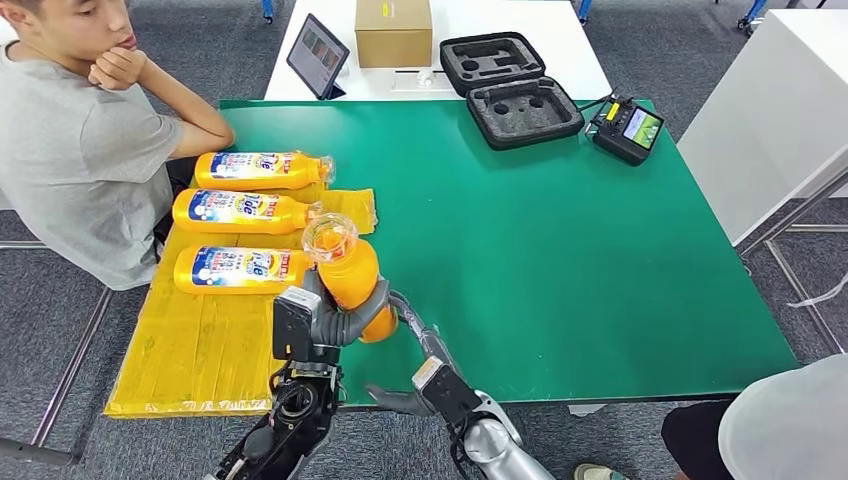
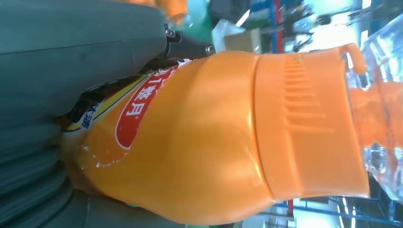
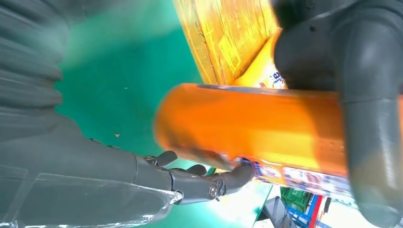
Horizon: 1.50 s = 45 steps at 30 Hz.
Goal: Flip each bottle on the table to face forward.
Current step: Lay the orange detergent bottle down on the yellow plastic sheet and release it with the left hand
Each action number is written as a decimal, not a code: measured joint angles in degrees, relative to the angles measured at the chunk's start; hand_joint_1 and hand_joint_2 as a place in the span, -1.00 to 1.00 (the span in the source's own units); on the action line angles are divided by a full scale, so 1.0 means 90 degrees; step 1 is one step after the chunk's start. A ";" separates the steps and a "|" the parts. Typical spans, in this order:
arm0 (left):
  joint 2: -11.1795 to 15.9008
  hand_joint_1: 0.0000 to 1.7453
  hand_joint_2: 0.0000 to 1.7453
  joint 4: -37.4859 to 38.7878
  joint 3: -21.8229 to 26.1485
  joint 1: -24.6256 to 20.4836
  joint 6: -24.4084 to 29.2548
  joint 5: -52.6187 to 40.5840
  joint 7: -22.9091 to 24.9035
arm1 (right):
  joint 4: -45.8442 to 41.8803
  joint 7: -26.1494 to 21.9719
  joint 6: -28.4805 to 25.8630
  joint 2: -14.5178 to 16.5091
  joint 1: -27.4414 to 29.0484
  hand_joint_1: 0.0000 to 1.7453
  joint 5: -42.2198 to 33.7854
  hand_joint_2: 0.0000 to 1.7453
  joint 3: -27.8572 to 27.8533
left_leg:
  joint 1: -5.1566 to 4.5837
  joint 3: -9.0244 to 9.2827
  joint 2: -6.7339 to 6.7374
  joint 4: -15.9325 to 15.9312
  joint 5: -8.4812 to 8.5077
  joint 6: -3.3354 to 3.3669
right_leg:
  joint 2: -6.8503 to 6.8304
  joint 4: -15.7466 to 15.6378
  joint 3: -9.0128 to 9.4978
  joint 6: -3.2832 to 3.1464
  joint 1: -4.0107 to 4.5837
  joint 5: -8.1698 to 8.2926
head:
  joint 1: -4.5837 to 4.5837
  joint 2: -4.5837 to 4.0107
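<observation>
left hand (image 1: 335, 322): I wrap the orange bottle (image 1: 352, 280), lifted above the green table's (image 1: 560, 250) near edge | right hand (image 3: 199, 183): fingertips touch its base, holding nothing | risk: smooth, round body may twist or slip, hitting the nearest laid bottle (image 1: 240, 269).

A green table (image 1: 560, 260) stands on grey carpet floor (image 1: 50, 330). Behind it, a white table (image 1: 520, 30) carries a cardboard box (image 1: 393, 32), a tablet (image 1: 317, 56) and an open black foam case (image 1: 508, 88). Another white table (image 1: 770, 120) stands at the right. A person in a grey shirt (image 1: 80, 150) sits at the left.
</observation>
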 joint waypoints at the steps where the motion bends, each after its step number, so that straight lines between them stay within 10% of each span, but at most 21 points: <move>1: 0.0025 1.00 1.00 -0.0046 0.0005 -0.0003 0.0152 -0.0275 -0.0001 | -0.0015 0.0000 0.0001 -0.0002 0.0017 -1.00 0.0013 1.00 0.0000 | 0.0000 0.0000 0.0000 0.0000 0.0000 0.0000 | 0.0000 0.0000 0.0000 0.0000 0.0000 0.0000 | 0.0000 0.0000; 9: 0.0300 1.00 1.00 -0.0164 0.0912 0.0133 0.0868 -0.5873 0.0461 | -0.0033 -0.0001 0.0158 0.0005 0.0019 -1.00 0.0081 1.00 -0.0008 | 0.0002 0.0002 0.0010 -0.0003 0.0000 -0.0001 | 0.0004 0.0003 0.0000 -0.0001 0.0002 0.0000 | -0.0001 0.0000; 15: 0.0679 1.00 1.00 -0.0742 0.1563 0.0778 0.0892 -0.7721 0.1504 | -0.0032 0.0001 0.0260 -0.0008 0.0030 -1.00 0.0007 1.00 -0.0035 | 0.0004 0.0002 0.0017 -0.0003 0.0000 -0.0001 | 0.0006 0.0004 -0.0004 -0.0003 0.0002 -0.0003 | 0.0000 0.0000; 34: 0.1267 1.00 1.00 -0.1728 0.1518 0.1514 0.0458 -0.9249 0.3059 | 0.0047 0.0000 0.0532 -0.0025 -0.0004 -1.00 -0.0062 1.00 -0.0063 | 0.0003 -0.0005 0.0004 -0.0002 0.0000 -0.0001 | 0.0003 0.0003 -0.0012 -0.0003 0.0002 -0.0003 | 0.0001 0.0000; 45: 0.1225 1.00 1.00 -0.0444 0.1271 0.0911 0.0136 -0.8300 0.2721 | 0.0110 -0.0001 0.0567 -0.0023 -0.0050 -1.00 -0.0087 1.00 -0.0061 | 0.0002 -0.0005 0.0003 -0.0001 0.0001 -0.0001 | 0.0003 0.0003 -0.0011 -0.0001 0.0000 -0.0001 | 0.0001 0.0000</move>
